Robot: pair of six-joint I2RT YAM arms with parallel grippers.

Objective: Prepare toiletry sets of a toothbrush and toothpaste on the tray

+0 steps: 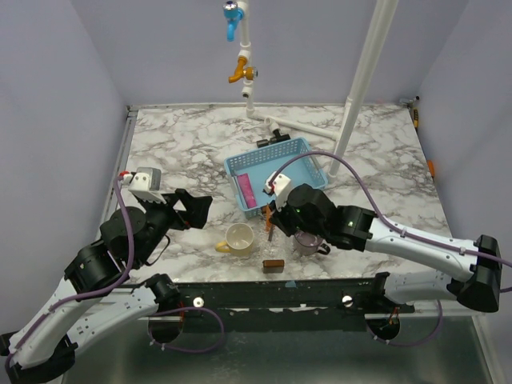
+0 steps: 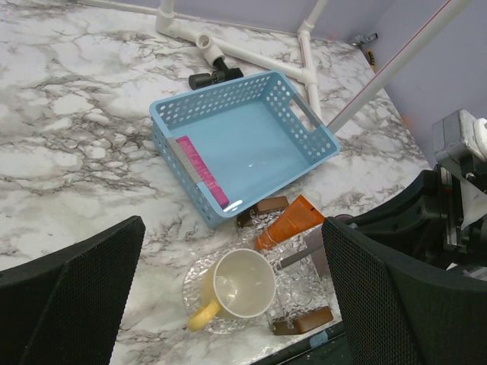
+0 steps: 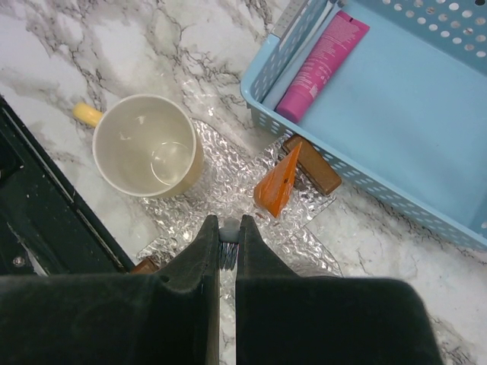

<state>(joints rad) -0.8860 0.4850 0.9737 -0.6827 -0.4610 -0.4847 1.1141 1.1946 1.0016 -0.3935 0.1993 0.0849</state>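
**Right gripper (image 3: 228, 222) over the tray (image 3: 221, 186), toothbrush to set down**

Fingers are pressed together and slant down toward the clear crinkled tray, with a thin grey sliver between them. In the left wrist view a slim grey stick slants from just beside the orange tube up toward this gripper. I take it for the toothbrush (image 2: 295, 258), pinched near one end. I can't see the grip itself from that side.

The toothpaste (image 3: 278, 182) lies on the tray right ahead of the fingertips, one end against the brown handle (image 3: 313, 164) at the tray's far edge. An empty cream mug (image 3: 144, 156) stands upright on the tray to the left. The blue basket (image 3: 396, 114) sits just beyond, with a pink tube (image 3: 319, 65) along its left wall. The left gripper (image 1: 200, 210) hangs with its fingers wide apart, well off to the left, holding nothing.

My read of the step is to lay the brush beside the tube to make a set. Notes for doing it well:

- Come down slowly until the brush's free end meets the glass, then tip it flat.
- Aim for the bare strip between tube and mug, parallel to the tube.
- Don't nudge the tube. It looks light and would slide.
- Release only once the brush is resting. A slim stick may roll on that bumpy surface.
- Lift straight up, keeping the wrist off the mug rim.
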